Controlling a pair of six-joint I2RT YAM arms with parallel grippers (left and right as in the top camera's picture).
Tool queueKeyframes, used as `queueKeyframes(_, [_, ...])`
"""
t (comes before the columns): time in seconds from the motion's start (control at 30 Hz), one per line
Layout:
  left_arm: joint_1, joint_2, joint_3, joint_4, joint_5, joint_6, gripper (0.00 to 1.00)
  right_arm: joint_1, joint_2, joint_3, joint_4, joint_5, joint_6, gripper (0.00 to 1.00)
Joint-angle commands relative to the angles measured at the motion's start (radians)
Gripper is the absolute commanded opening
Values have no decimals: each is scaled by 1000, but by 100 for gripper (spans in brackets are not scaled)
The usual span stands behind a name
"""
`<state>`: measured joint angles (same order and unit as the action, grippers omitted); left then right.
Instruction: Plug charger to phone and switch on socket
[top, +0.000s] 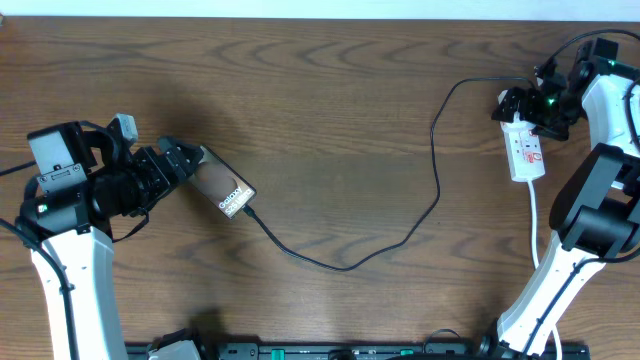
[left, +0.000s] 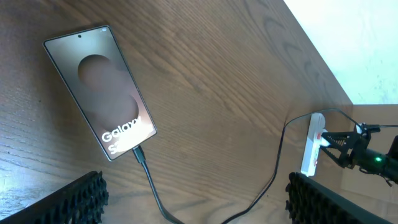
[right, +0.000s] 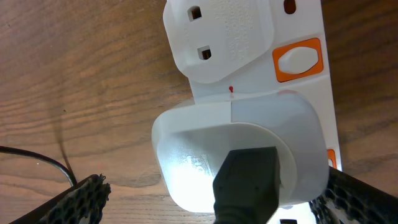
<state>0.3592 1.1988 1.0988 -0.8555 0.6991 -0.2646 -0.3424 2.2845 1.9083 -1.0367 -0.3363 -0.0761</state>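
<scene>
The phone (top: 226, 189) lies flat at the table's left, dark, with white lettering (left: 99, 87). The charger, a thin black cable (top: 400, 240), meets the phone's lower edge with its tip (left: 138, 153) and appears inserted; it curves right to the socket (top: 526, 148). My left gripper (top: 188, 158) stands open above and left of the phone, apart from it, its fingers (left: 78, 199) low in the left wrist view. My right gripper (top: 517, 108) is open over the socket's far end. Its pads (right: 84, 194) flank the round white plug (right: 205, 149) and its black connector (right: 245, 180), with gaps showing. An orange switch (right: 298, 60) sits beyond.
The socket's white cord (top: 535, 225) runs toward the front beside the right arm's base (top: 590, 215). An empty outlet (right: 214, 37) lies beyond the plug. The table's far edge (left: 323, 62) meets a white wall.
</scene>
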Motion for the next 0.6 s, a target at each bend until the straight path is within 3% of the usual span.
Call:
queueKeyframes(0.0, [4, -2, -5, -1, -12, 10, 91, 21, 11, 13, -5, -67, 9, 99])
queueKeyframes(0.57, [4, -2, -5, -2, -12, 10, 91, 38, 11, -12, -10, -67, 16, 98])
